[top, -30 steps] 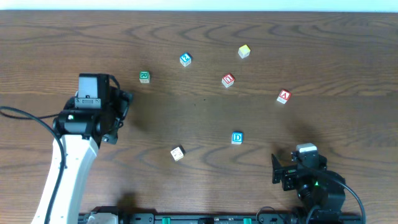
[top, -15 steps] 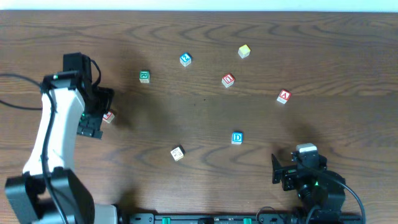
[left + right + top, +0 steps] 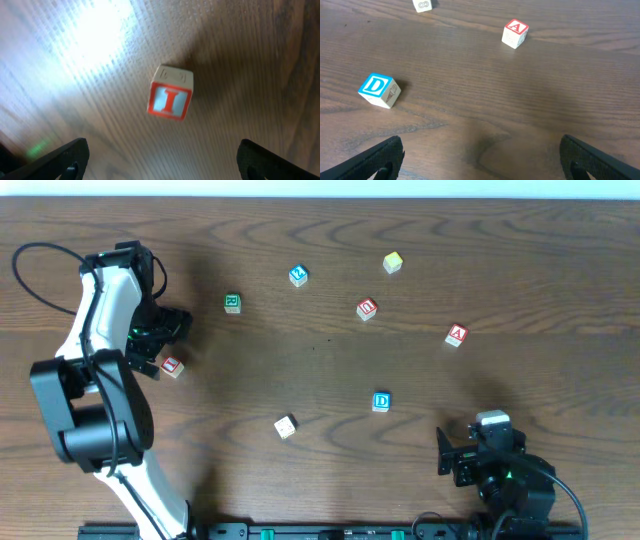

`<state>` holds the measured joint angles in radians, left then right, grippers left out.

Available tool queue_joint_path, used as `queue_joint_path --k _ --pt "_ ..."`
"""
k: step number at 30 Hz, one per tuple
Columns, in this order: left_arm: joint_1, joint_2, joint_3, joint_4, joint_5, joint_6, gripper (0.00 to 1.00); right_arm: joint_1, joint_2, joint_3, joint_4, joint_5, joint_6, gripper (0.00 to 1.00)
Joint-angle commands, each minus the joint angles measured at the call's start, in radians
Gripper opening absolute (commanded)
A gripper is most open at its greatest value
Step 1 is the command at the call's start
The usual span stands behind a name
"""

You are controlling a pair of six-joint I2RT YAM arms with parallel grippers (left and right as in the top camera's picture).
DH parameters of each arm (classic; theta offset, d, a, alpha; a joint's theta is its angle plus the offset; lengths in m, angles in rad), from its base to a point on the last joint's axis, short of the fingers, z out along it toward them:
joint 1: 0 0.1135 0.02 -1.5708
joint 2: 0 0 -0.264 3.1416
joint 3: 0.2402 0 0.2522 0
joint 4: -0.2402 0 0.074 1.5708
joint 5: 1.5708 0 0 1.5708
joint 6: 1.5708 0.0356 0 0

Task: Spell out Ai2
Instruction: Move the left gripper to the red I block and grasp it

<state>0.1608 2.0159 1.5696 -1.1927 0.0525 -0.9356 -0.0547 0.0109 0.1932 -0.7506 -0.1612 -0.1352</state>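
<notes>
We log the left gripper point(image 3: 165, 161) spread wide, the I cube point(image 3: 170, 99) lying untouched just beside it; right gripper point(image 3: 481, 156) also spread.

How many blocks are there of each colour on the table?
Red: 3 (I cube, A cube, round-letter cube)
Blue: 2 (D cube, upper blue cube)
Green: 1 (green cube)
Yellow: 1 (yellow cube)
Pale: 1 (pale cube)
Total: 8
</notes>
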Motion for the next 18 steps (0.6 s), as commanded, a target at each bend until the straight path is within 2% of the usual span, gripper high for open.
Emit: queue_joint_path --k 1,9,15,18 --pt "0.005 0.043 0.029 -0.007 -0.015 0.054 0.96 0.011 -0.005 -0.005 -0.002 -0.008 0.015 0.99" --pt "0.005 0.119 0.029 0.009 -0.003 0.054 0.96 0.011 -0.005 -0.005 -0.002 -0.008 0.015 0.99" --pt "0.005 0.143 0.028 0.043 -0.011 0.054 1.0 0.011 -0.005 -0.005 -0.002 -0.008 0.015 0.99" --pt "0.005 0.151 0.028 0.062 -0.01 0.053 0.87 0.011 -0.005 -0.005 -0.002 -0.008 0.015 0.99"
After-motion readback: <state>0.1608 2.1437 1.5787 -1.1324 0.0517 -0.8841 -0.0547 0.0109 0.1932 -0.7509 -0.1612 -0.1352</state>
